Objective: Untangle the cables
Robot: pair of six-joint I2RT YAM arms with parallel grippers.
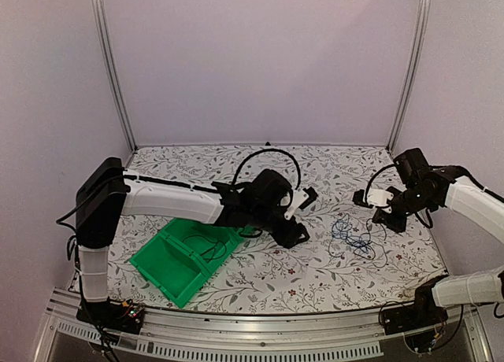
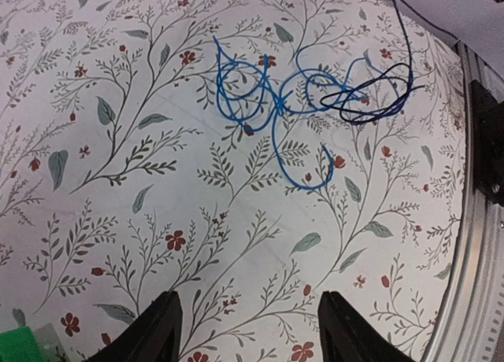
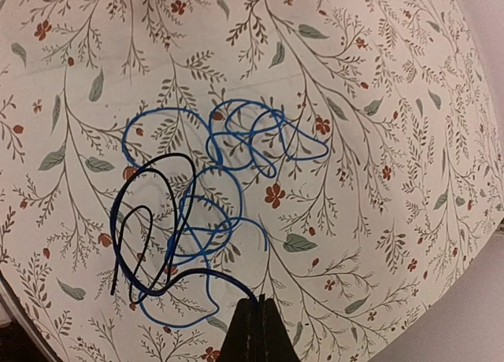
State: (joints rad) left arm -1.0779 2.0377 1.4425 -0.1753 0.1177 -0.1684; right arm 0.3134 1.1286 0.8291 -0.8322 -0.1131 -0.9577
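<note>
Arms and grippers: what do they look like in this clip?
Both the left arm and right arm have white shells between black joints. A thick black cable loops over the left wrist, a second cable by the right one. The left gripper and right gripper have plain black fingers; I see no markings.

- No legible text, label, brand, number or sign in any of the three views.
- The tablecloth [image 2: 236, 244] carries a leaf-and-flower print only, with no lettering.
</note>
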